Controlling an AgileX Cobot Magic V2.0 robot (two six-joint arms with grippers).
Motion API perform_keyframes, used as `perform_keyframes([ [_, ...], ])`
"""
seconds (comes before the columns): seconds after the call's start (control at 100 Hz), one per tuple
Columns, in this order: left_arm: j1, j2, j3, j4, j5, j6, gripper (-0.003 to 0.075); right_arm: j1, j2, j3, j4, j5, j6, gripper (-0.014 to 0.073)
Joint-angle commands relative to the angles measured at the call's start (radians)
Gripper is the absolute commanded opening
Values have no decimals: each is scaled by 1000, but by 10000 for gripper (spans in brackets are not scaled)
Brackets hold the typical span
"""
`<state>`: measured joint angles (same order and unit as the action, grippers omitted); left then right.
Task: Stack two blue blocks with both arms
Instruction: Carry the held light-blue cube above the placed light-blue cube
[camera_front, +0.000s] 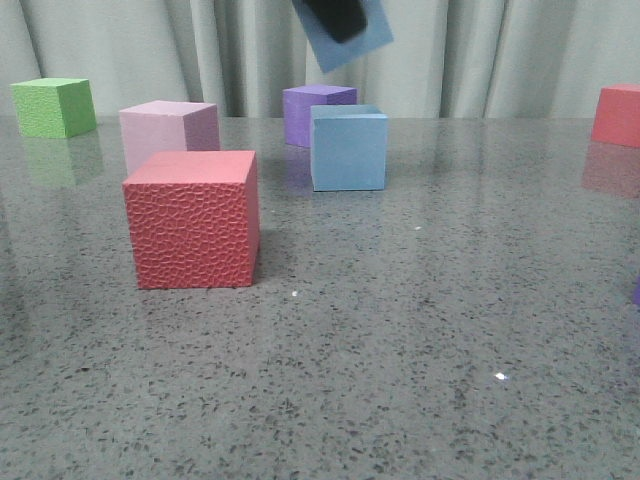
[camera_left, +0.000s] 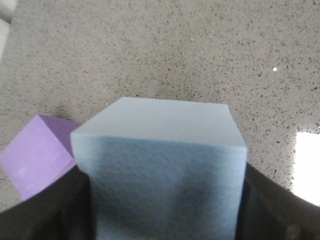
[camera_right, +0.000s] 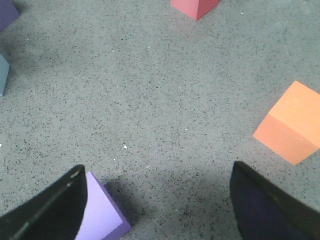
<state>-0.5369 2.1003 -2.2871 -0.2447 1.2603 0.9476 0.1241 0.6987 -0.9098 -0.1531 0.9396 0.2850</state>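
Hanging tilted in the closed left gripper (camera_left: 162, 220), the held blue block (camera_front: 345, 35) could be set crookedly on the resting blue block (camera_front: 348, 148); the right gripper (camera_right: 155, 210) is spread empty.

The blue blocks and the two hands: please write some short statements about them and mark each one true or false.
1. The left hand holds a blue block in the air. True.
2. The second blue block stands on the purple cube. False: it rests on the table, in front of the purple cube.
3. The right hand is open and holds nothing. True.
4. The two blue blocks are already stacked. False: the held block is clearly above the other one, with a gap between them.
5. An orange cube appears in the right wrist view. True.
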Motion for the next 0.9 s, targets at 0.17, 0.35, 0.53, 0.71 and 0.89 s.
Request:
perform_keyframes([
  [0.17,-7,-51,-29,-28,-30,-2,170,-4,-2,-23,-12,-67,-11,580],
  [0.35,-7,-51,-27,1,-10,-2,170,-4,-2,-23,-11,-68,-11,580],
  [0.53,-7,-51,-27,1,-12,-2,170,-4,-2,-23,-11,-68,-11,580],
  [0.71,-7,-40,-27,1,-7,-6,170,-4,-2,-23,-11,-69,-11,580],
  [0.89,-7,-35,-27,1,-5,-8,170,-4,-2,-23,-11,-69,-11,580],
])
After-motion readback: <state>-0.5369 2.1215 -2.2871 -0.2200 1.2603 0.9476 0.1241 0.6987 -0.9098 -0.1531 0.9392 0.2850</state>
